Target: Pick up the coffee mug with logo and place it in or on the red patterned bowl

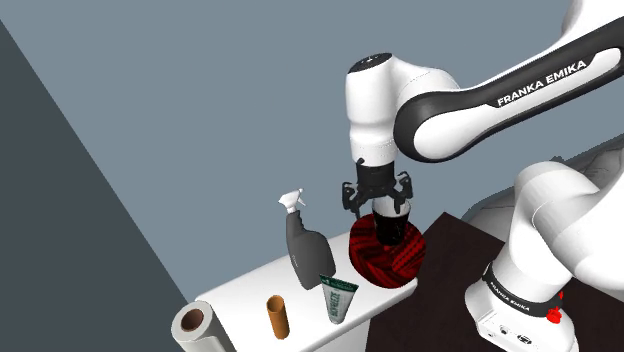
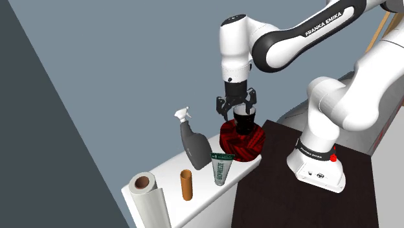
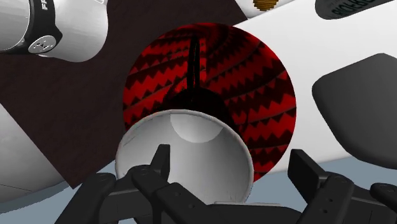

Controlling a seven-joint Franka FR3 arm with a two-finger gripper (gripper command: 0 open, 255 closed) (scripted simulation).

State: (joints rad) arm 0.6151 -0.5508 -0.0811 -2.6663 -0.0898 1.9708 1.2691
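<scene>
The coffee mug point(image 1: 391, 226) point(image 2: 244, 122), dark outside and white inside point(image 3: 191, 159), stands upright in the red zigzag-patterned bowl point(image 1: 384, 263) point(image 2: 241, 146) point(image 3: 270, 83) at the far end of the white table. My gripper point(image 1: 384, 204) point(image 2: 237, 109) point(image 3: 232, 162) hovers right over the mug and is open. In the wrist view one finger point(image 3: 161, 160) hangs inside the mug's mouth. The other finger point(image 3: 304, 168) stands well outside the rim, and neither touches the wall. The mug's logo is hidden.
On the white table point(image 1: 240, 290) stand a dark spray bottle point(image 1: 303, 246) point(image 2: 191, 146), a green-and-white tube point(image 1: 337, 298) point(image 2: 221, 169), a brown cylinder point(image 1: 277, 315) point(image 2: 186, 184) and a paper roll point(image 1: 194, 325) point(image 2: 147, 197). My dark stand point(image 1: 445, 275) adjoins the bowl's side.
</scene>
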